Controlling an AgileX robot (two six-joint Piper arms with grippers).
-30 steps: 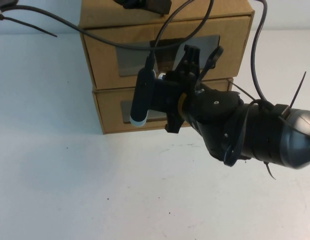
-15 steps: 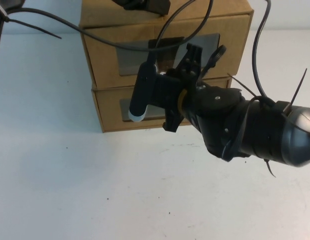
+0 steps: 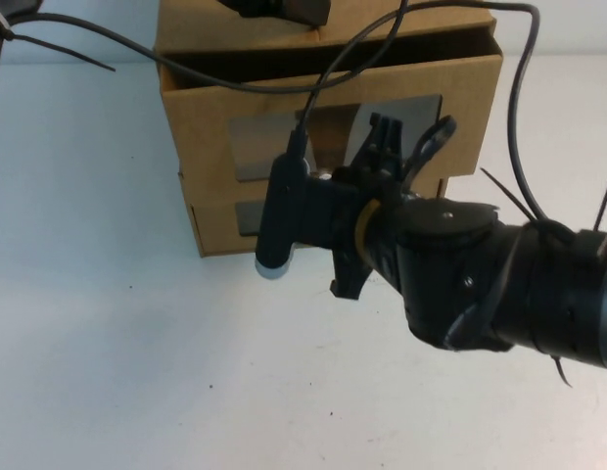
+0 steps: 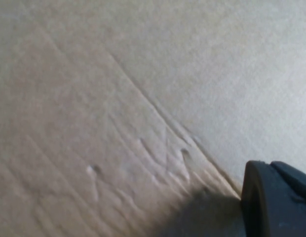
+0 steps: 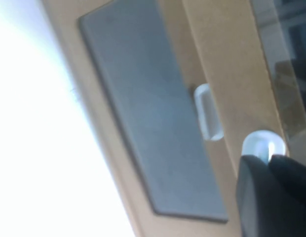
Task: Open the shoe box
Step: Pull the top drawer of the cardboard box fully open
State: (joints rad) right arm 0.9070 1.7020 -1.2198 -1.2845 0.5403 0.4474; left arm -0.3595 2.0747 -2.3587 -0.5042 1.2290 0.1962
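Observation:
Two brown cardboard drawer-style shoe boxes are stacked at the back of the table. The upper box's drawer front (image 3: pixel 328 103), with a grey window, stands pulled out toward me, and a dark gap shows behind its top edge. My right gripper (image 3: pixel 387 129) is shut on that drawer's clear handle (image 5: pixel 264 143). The lower box (image 3: pixel 217 223) stays closed, and its clear handle (image 5: pixel 208 112) is free. My left gripper (image 3: pixel 279 10) rests on top of the upper box, and its wrist view shows creased cardboard (image 4: pixel 118 113) very close up.
Black cables (image 3: pixel 235 83) hang across the front of the boxes. The white table (image 3: pixel 137 372) spreads out in front of and to the left of the stack. My right arm's wrist camera (image 3: pixel 282 215) hangs ahead of the lower box.
The upper drawer has slid out toward me, opening a gap at its top. My right gripper came back and lower with it. The left gripper stayed on the box.

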